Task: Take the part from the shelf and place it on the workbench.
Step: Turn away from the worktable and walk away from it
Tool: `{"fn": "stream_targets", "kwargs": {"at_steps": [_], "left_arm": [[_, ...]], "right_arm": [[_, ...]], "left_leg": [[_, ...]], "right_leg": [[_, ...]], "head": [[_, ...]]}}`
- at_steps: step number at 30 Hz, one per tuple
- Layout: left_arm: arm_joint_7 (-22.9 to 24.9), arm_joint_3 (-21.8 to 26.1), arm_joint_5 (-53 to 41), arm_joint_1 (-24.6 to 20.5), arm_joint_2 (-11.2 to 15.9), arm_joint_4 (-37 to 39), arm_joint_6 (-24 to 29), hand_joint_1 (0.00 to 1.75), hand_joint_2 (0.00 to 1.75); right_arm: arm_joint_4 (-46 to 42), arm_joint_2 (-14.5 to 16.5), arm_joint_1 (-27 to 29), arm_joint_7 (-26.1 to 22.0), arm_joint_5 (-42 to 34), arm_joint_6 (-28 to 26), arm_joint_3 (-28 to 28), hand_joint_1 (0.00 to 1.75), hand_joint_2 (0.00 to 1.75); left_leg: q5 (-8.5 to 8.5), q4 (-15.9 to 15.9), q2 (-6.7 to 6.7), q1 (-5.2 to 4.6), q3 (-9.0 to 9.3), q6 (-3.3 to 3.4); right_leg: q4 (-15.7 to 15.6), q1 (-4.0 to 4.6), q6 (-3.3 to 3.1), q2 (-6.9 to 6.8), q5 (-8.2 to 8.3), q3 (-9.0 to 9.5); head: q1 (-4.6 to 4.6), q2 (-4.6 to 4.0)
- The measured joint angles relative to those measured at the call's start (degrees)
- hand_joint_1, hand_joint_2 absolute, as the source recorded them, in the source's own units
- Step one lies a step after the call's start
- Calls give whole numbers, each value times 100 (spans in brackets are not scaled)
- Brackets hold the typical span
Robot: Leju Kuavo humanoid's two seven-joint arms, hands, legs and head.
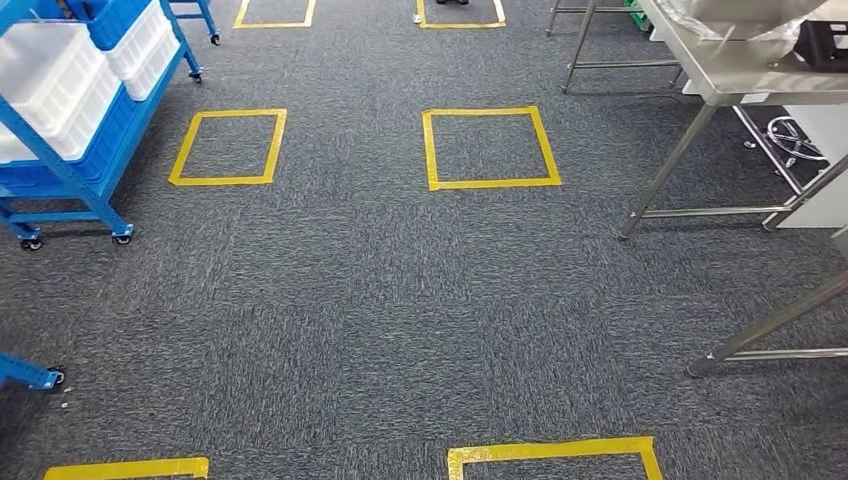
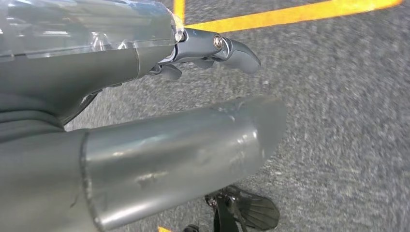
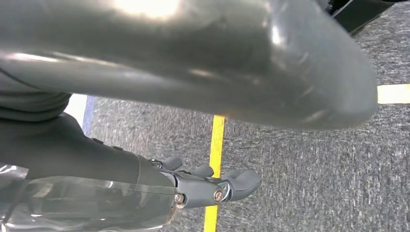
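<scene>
A blue wheeled shelf stands at the far left and carries white bins; I cannot make out a part in them. The steel workbench is at the far right, with a dark object and clear plastic on its top. My left hand hangs over the grey carpet, its fingers stretched out and apart from the thumb, holding nothing. My right hand hangs the same way, fingers straight, thumb apart, nothing in it.
Yellow tape squares mark the grey carpet between shelf and bench. Slanting steel bench legs reach the floor at the right. The foot of another blue cart juts in at the left edge.
</scene>
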Motion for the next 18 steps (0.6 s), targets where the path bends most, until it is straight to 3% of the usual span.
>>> {"fn": "stream_targets", "kwargs": {"at_steps": [1,2,4,5,7,9,11,13,14,15,16,18], "left_arm": [[31,17,8,0,2,1,10,0,0],[82,36,14,-5,3,3,25,0,0],[231,68,25,-28,5,7,66,0,0],[308,83,26,-34,7,8,88,0,0],[427,107,28,-27,8,11,121,0,0],[478,120,32,-20,3,19,130,0,0],[451,123,30,-40,0,24,122,0,0],[378,126,22,-49,-2,27,107,0,0],[334,126,18,-40,-3,28,97,0,0],[295,126,12,-29,-5,30,86,0,0],[262,126,7,-22,-5,30,74,0,0],[212,126,-1,-28,-6,30,55,0,0]], "right_arm": [[0,-7,1,21,11,9,0,0,0],[1,-19,7,36,26,18,0,0,0],[3,-41,14,43,60,27,0,0,0],[4,-50,9,38,75,28,0,0,0],[4,-69,-15,20,97,28,0,0,0],[4,-85,-22,3,122,28,0,0,0],[4,-95,-8,-1,155,26,0,0,0],[4,-115,-2,10,187,20,0,0,0],[4,-126,-5,22,196,16,0,0,0],[4,-133,-10,33,200,13,0,0,0],[4,-138,-15,43,202,11,0,0,0],[4,-140,-22,59,208,11,0,0,0]], "left_leg": [[-2,7,-77,2,7,-5],[-5,21,-148,1,1,-19],[-4,60,-285,9,-46,-77],[5,69,-349,20,-77,-117],[23,68,-450,44,-116,-193],[-101,249,-248,35,-208,-249],[-436,848,96,34,-487,-297],[-705,1516,220,68,-802,-345],[-701,1626,243,86,-846,-362],[-595,1511,269,101,-775,-373],[-418,1193,323,111,-597,-376],[-134,417,566,97,-175,-340]], "right_leg": [[-337,-2,-17,68,237,139],[-710,-6,-41,220,436,296],[-1227,-9,-79,478,640,494],[-1295,-1,-97,529,634,512],[-1344,3,-147,397,654,526],[-1417,-9,-223,234,684,570],[-1452,9,-283,61,685,595],[-1447,35,-309,-119,669,596],[-1445,43,-309,-201,661,598],[-1442,47,-302,-274,652,604],[-1437,48,-289,-342,641,617],[-1421,61,-241,-465,605,653]], "head": [[1,0],[1,-1],[-3,0],[-3,0],[-2,0],[-25,-1],[-60,-1],[-71,0],[-72,0],[-72,0],[-73,0],[-70,0]]}}
